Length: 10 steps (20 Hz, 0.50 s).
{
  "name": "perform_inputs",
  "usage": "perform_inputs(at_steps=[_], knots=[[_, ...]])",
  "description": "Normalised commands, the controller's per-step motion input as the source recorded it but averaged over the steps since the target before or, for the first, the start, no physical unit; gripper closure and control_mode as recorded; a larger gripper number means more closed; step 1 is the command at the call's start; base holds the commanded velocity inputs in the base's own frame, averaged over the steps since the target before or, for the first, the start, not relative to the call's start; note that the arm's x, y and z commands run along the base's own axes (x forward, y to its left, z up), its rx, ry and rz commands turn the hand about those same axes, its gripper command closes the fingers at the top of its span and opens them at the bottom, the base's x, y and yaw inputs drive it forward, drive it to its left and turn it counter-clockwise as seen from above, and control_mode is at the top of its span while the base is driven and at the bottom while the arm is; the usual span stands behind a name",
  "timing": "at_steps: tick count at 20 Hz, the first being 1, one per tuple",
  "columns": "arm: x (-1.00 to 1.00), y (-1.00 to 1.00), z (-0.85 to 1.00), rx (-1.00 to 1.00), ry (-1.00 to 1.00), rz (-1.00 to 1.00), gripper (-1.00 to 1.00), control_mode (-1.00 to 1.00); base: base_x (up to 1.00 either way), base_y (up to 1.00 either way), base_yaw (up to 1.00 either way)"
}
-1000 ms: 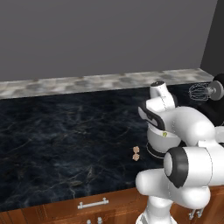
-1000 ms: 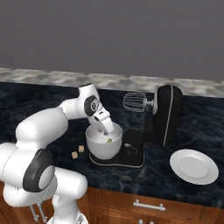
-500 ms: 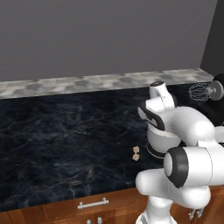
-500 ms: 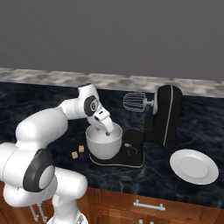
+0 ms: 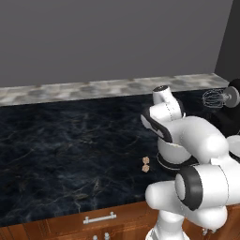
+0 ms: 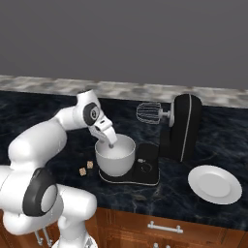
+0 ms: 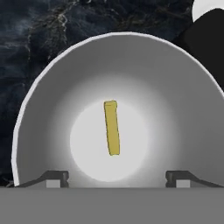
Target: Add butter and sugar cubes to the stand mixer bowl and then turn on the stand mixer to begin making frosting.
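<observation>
one butter stick (image 7: 112, 127) in stand mixer bowl (image 7: 48, 100); two sugar cubes (image 6: 86, 168) beside.

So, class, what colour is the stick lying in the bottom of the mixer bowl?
Yellow: the butter stick shows best in the hand view, against the pale grey-white bowl.

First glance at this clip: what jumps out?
The yellow butter stick lying on the bottom of the stand mixer bowl, with the open gripper right above it. Two sugar cubes sit on the dark counter beside the stand mixer.
</observation>
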Motion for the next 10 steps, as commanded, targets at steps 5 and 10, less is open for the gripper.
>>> perform_inputs(at_steps=[5, 10], knots=[[-0.19, 0.31, 0.19, -0.05, 0.00, 0.00, -1.00, -1.00, 0.00, 0.00, 0.00], [-0.18, 0.36, 0.09, -0.04, 0.01, 0.00, -1.00, -1.00, 0.00, 0.00, 0.00]])
